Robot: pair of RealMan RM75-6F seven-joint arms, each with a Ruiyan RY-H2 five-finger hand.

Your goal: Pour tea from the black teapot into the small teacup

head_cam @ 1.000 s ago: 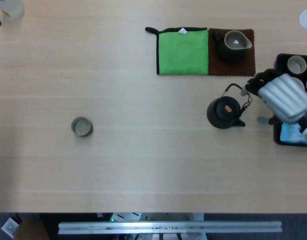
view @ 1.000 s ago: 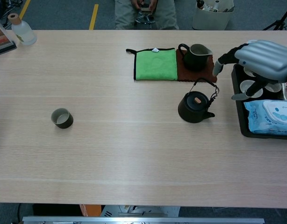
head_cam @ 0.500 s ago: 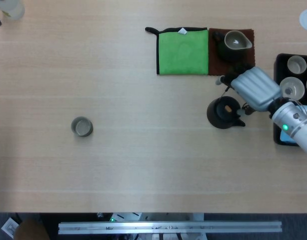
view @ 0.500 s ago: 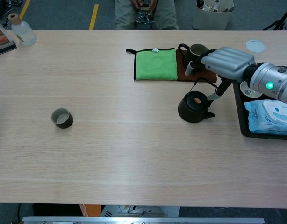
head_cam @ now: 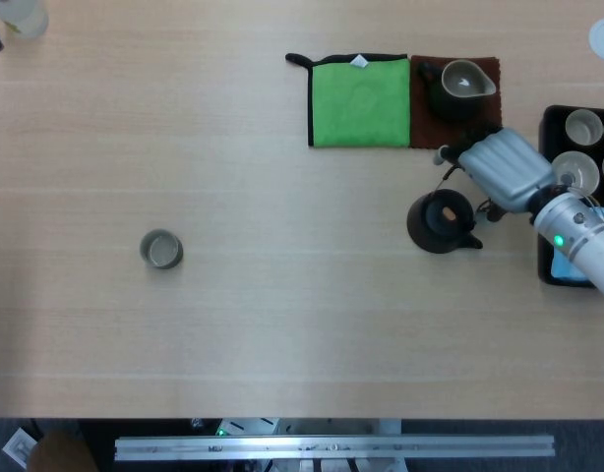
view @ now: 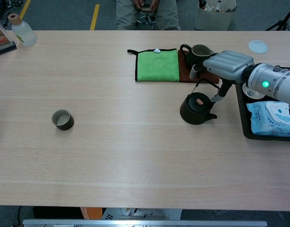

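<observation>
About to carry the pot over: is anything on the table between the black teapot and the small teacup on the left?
Nothing visible. The stretch of table between the black teapot and the small teacup is bare wood; the green cloth lies farther back, off that line.

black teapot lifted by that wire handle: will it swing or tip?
Likely swings: the black teapot hangs from a thin arched wire handle, probably hinged. Squat, wide body, so it should sit stable on the table. Possibly heavy if iron or full. The right hand is at the handle; grip unclear.
</observation>
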